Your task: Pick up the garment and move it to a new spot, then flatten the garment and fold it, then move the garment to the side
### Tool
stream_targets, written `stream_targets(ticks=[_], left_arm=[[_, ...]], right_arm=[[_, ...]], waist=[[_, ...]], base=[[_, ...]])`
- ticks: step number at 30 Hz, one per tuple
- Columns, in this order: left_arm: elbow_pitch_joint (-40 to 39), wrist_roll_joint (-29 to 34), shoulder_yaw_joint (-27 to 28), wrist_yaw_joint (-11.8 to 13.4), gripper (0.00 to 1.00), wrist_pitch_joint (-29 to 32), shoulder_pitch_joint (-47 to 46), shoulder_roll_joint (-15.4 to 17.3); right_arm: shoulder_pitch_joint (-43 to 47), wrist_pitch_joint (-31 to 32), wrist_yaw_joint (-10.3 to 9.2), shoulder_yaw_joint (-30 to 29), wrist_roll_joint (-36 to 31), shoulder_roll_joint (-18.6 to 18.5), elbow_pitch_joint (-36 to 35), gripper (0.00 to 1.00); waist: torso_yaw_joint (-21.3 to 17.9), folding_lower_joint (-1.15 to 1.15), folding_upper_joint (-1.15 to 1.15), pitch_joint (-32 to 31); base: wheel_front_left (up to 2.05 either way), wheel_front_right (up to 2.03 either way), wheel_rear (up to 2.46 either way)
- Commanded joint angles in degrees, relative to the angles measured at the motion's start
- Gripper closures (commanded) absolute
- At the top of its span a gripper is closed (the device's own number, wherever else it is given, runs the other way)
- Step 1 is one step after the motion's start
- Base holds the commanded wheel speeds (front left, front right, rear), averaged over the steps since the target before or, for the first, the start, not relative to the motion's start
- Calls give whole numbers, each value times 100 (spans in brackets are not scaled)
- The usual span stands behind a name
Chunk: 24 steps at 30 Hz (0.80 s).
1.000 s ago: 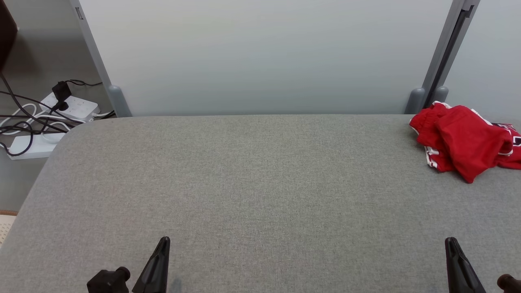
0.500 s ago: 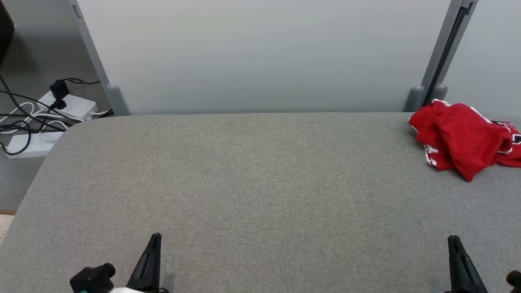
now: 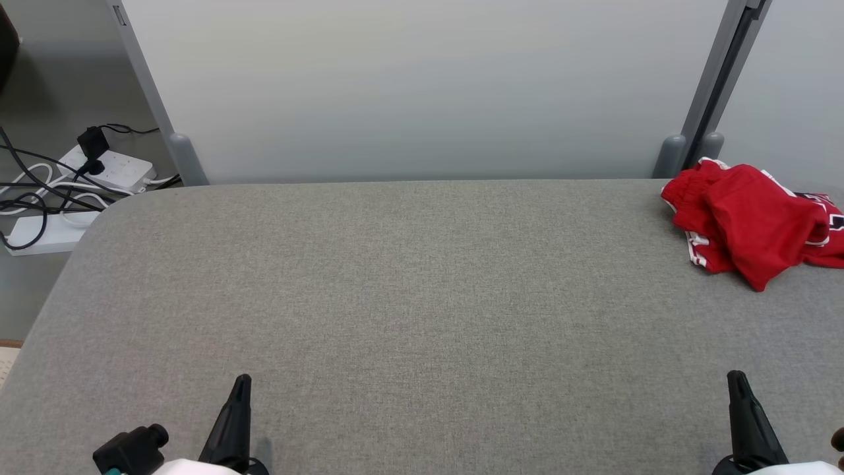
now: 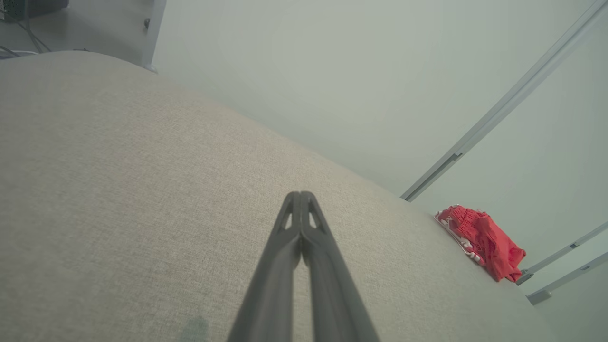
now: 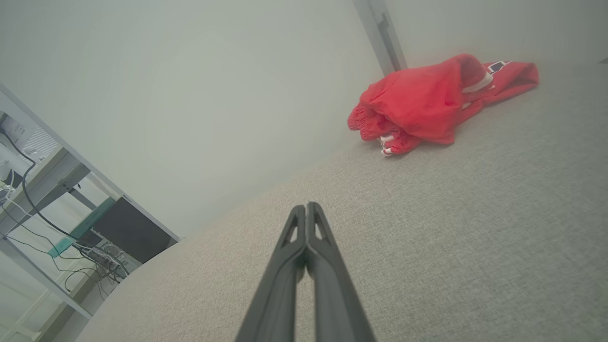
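A crumpled red garment with white trim [image 3: 752,221] lies in a heap at about 2 o'clock on the grey fabric-covered surface [image 3: 422,297]. It is close to the far edge and is cut off by the head view's right border. It sits just in front of the foot of a grey upright post [image 3: 709,92], which divides the pale grey wall panel [image 3: 422,86] behind.

The left pincer [image 3: 242,381] shows at 7 o'clock in the head view, its two dark fingers pressed together into a single point and holding nothing. In the left wrist view its tips meet above bare fabric, with the garment well apart at about 4 o'clock.

The right pincer [image 3: 736,377] shows at 5 o'clock, likewise pressed together and empty. In the right wrist view the garment lies at 1 o'clock beyond its tips, well apart.

Off the surface at 10 o'clock, white power strips [image 3: 109,168] and black cables [image 3: 39,191] lie on the floor.
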Motion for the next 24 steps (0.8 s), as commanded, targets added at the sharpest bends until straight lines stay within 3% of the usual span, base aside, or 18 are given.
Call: stream_targets(ticks=[1, 24], left_arm=[[-115, -209, 129, -18, 100, 45, -365, 26], [-84, -1719, 336, -27, 100, 425, -549, 33]], right_arm=[[-243, 47, 3, 0, 203, -97, -74, 100], [-548, 408, 4, -23, 1784, -137, 144, 100]], waist=[[-3, -1, 0, 4], [-41, -1, 0, 65]], base=[[0, 0, 0], [0, 0, 0]])
